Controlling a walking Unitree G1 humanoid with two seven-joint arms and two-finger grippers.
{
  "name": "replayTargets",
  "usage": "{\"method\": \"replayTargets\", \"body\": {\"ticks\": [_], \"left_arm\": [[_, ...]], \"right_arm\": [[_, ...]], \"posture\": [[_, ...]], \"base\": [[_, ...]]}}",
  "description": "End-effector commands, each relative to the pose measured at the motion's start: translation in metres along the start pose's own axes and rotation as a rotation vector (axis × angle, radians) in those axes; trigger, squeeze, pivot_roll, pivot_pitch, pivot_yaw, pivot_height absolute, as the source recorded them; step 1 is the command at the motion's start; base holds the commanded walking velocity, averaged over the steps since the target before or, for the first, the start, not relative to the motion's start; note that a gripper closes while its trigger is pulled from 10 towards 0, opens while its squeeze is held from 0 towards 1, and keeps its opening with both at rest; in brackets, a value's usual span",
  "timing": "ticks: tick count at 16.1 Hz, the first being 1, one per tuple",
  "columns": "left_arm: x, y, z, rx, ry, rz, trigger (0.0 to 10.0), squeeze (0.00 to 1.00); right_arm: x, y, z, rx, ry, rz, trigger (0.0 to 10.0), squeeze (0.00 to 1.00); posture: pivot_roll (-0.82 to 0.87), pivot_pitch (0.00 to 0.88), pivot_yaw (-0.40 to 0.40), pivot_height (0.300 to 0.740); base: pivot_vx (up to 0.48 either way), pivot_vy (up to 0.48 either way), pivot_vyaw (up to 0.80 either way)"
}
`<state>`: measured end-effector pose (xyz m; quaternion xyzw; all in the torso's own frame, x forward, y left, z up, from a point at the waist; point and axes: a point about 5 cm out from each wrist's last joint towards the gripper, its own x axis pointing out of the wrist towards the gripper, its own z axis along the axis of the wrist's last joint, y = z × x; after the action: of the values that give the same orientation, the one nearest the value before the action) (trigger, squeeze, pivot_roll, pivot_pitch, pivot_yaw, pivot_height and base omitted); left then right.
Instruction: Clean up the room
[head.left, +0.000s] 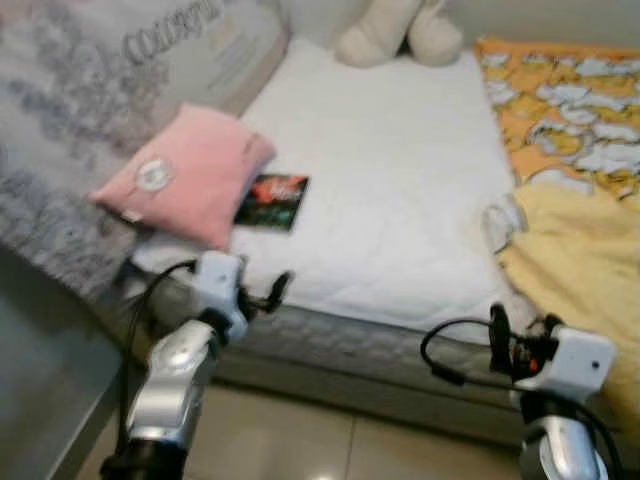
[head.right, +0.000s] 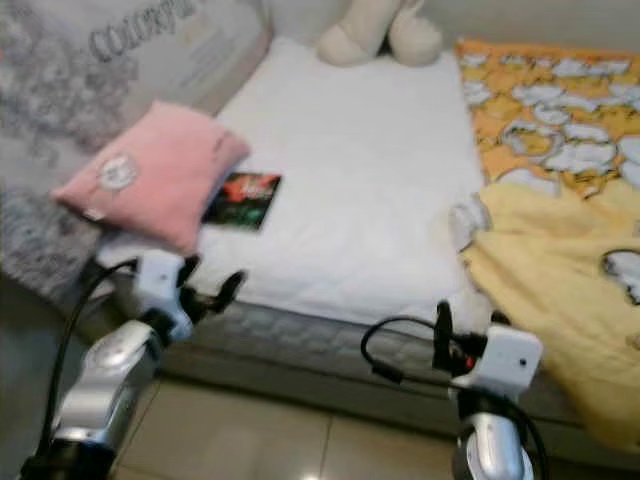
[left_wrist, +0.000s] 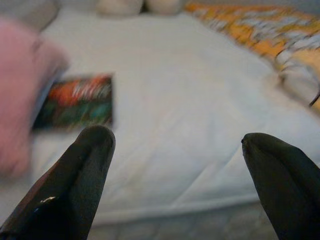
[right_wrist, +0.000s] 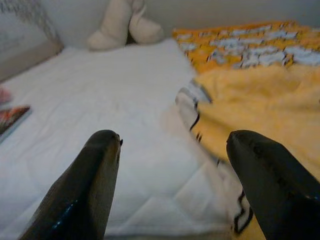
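Bedding lies in disorder across a white mattress (head.left: 400, 190), and the robot stands at its near edge with both arms raised. At the left edge, a grey printed quilt (head.left: 60, 130) hangs off the side, and a pink cushion (head.left: 185, 170) rests on the mattress's left side against it. Just beside the cushion, touching or slightly tucked under its corner, lies a small dark book with a red and green cover (head.left: 273, 202).

The left gripper (left_wrist: 175, 165) hovers over the near-left corner of the mattress, aimed toward the book; its two black fingers (left_wrist: 75, 180) stand wide apart and hold nothing. A cream plush toy (head.left: 395, 30) sits at the far edge, in the middle. The right gripper (right_wrist: 175, 175) hangs over the near edge further right, its jaws likewise spread wide and empty, pointing at the seam where the bare mattress meets a rumpled yellow blanket (head.left: 580, 260). An orange patterned sheet (head.left: 560, 100) covers the far-right corner.

The book looks like the likeliest first item. Because it lies flat on a soft surface, the left gripper would do best to come in low from the free edge away from the cushion, press one finger into the mattress to slide beneath the cover, and close gently so the book does not skid under the cushion.
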<state>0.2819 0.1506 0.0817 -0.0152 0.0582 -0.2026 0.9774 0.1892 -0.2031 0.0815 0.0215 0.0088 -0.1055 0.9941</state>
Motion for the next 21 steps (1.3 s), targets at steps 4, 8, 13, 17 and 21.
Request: {"method": "replayTargets", "body": {"ticks": [4,8,13,17,21], "left_arm": [[-0.007,0.010,0.000,-0.005,0.004,0.030,10.0,0.00],[0.001,0.009,0.003,0.017,-0.010,0.004,10.0,0.00],[0.010,0.010,0.006,0.033,-0.011,-0.016,10.0,0.00],[0.010,0.009,0.003,0.029,0.004,-0.022,10.0,0.00],[0.012,0.006,0.002,0.016,0.017,-0.019,10.0,0.00]], "right_arm": [[0.001,0.007,0.003,-0.005,-0.007,0.023,10.0,0.32],[0.001,0.010,-0.001,-0.042,0.012,0.043,10.0,0.33],[-0.002,0.009,-0.006,-0.052,0.026,0.037,10.0,0.35],[-0.007,0.013,-0.009,-0.035,0.046,0.042,10.0,0.36],[-0.014,0.015,-0.017,-0.025,0.085,0.075,10.0,0.38]], "posture": [[-0.07,0.012,0.053,0.740],[-0.07,0.014,0.059,0.740],[-0.08,0.025,0.072,0.740],[-0.08,0.050,0.078,0.740],[-0.08,0.060,0.076,0.740]], "base": [[0.266,-0.397,0.00],[0.142,-0.190,-0.73],[0.000,0.000,-0.71],[0.000,0.000,-0.69],[0.000,0.000,-0.67]]}}
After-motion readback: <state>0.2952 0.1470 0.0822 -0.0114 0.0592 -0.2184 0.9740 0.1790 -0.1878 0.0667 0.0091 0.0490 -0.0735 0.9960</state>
